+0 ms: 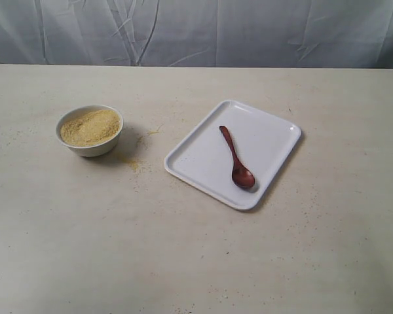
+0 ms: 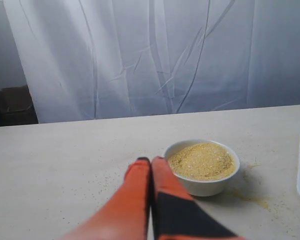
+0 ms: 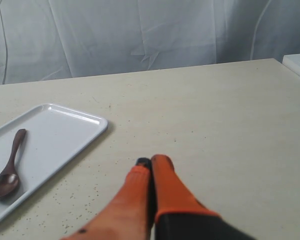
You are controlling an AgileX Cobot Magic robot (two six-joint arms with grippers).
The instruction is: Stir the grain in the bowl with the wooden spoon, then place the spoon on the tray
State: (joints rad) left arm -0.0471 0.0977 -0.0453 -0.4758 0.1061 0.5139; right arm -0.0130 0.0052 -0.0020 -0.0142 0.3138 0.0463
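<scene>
The white bowl [image 1: 90, 130] stands on the left of the table, filled with yellow-tan grain [image 1: 90, 126]. On the white tray [image 1: 262, 130] to its right lies the dark wooden spoon [image 1: 236, 157], scoop toward the near edge. Neither arm shows in the exterior view. In the left wrist view my left gripper [image 2: 150, 160] is shut and empty, its orange fingertips just short of the bowl [image 2: 202, 167] and grain [image 2: 202, 160]. In the right wrist view my right gripper [image 3: 151, 161] is shut and empty over bare table, apart from the tray [image 3: 55, 132] and spoon [image 3: 8, 167].
Spilled grains [image 1: 134, 163] are scattered on the table between bowl and tray. A white curtain [image 1: 196, 29] hangs behind the table's far edge. A white object's corner [image 3: 297, 64] shows at the edge of the right wrist view.
</scene>
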